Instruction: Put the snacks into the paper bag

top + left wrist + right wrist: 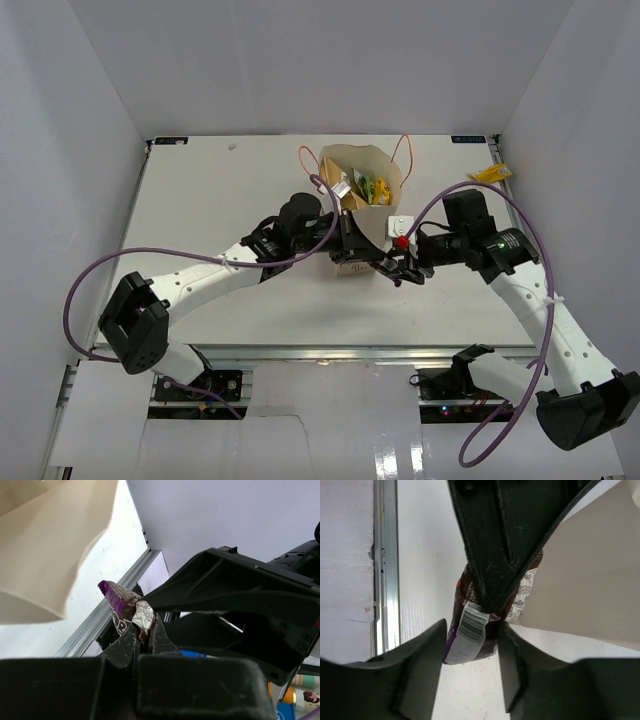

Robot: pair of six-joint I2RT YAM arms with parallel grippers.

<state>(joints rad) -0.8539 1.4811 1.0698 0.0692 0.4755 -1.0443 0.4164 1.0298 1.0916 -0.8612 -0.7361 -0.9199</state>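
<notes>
The left jaws are pinched nearly shut on one end of a dark brown-and-white packet (131, 611) with a purple edge, and the foil crumples where they bite. The right jaws stand partly open around the same packet's barcoded end, one finger on each side. Whether either pad touches the foil I cannot tell. In the right wrist view the left arm's fingers (495, 555) reach in from above and grip the packet in the gap between the right ones. Both sets of jaws meet just in front of the paper bag (372, 225), close beside its near wall, over the desk (230, 190). The bag stands upright and open, with green, yellow and white snacks (365, 188) inside — a yellow packet (490, 173) lies well apart at the desk's far right edge.
</notes>
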